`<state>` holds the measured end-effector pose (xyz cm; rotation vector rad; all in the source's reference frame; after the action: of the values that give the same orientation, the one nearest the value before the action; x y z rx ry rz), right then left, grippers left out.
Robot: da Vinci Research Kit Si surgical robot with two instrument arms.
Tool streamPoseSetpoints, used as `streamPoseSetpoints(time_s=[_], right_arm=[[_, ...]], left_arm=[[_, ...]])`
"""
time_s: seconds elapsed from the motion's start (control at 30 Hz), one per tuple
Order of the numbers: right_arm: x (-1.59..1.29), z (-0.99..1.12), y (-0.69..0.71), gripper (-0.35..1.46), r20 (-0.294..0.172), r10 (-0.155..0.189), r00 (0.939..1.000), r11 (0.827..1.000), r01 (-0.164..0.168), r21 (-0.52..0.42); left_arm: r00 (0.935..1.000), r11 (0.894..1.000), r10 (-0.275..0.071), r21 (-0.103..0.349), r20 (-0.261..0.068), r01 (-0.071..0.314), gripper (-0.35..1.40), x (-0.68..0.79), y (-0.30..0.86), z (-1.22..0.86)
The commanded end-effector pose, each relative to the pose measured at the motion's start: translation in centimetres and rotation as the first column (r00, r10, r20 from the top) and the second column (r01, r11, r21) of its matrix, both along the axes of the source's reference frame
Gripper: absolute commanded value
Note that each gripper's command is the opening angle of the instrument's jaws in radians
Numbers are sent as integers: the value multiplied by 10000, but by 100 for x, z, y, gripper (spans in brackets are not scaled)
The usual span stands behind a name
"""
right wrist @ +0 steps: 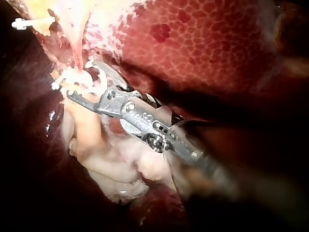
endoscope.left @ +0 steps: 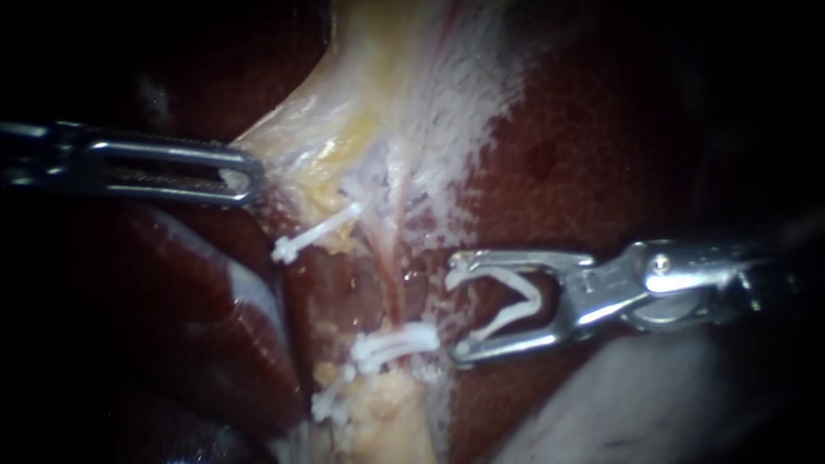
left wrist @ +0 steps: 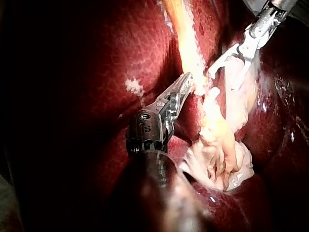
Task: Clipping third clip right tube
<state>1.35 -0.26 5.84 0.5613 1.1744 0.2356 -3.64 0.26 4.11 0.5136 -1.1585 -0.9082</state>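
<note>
Approaching the right tube [endoscope.left: 394, 275] with the clip: right instrument [endoscope.left: 457, 305] hand wide, carrying an open clip [endoscope.left: 516, 301] just beside the tube, not yet around it; left instrument [endoscope.left: 247, 176] hand closed on pale tissue [endoscope.left: 361, 112]. Next: slide across tube above placed clip [endoscope.left: 395, 342], likely then squeeze

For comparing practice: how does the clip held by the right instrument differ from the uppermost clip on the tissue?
The held clip gapes open in a V; the uppermost clip is closed flat. The held clip sits in the right instrument, enclosing nothing; the uppermost clip clamps across tissue. Both are white.
</note>
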Motion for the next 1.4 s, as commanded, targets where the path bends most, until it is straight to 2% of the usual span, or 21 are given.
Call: streamPoseSetpoints(time_s=[0.03, 0.23, 0.63, 1.0, 1.17, 1.4], right_arm=[[2, 2, 0, 60, 20, 13, 10000, 10000, -13, 30], [17, 14, 0, 60, 34, -39, 10000, 9999, 38, 154], [45, 25, -3, 60, 20, -157, 9999, 9994, 156, 296], [64, 21, -4, 59, 11, -266, 9996, 9980, 264, 570], [65, 15, -8, 53, -24, -442, 9990, 9951, 442, 889], [65, 13, -6, 51, -16, -438, 9990, 9944, 437, 963]], left_arm=[[10000, 10000, -29, -81, -23, 29, -35, -2, -1, -6], [10000, 9999, -25, -130, 38, 25, -35, -7, -7, -18], [10000, 9999, -3, -131, 55, 4, -35, -9, -9, -20], [10000, 9999, 16, -135, 70, -15, -35, -10, -11, -20], [10000, 9999, 16, -135, 69, -15, -35, -10, -11, -20], [10000, 9999, 15, -136, 69, -15, -35, -10, -11, -20]])
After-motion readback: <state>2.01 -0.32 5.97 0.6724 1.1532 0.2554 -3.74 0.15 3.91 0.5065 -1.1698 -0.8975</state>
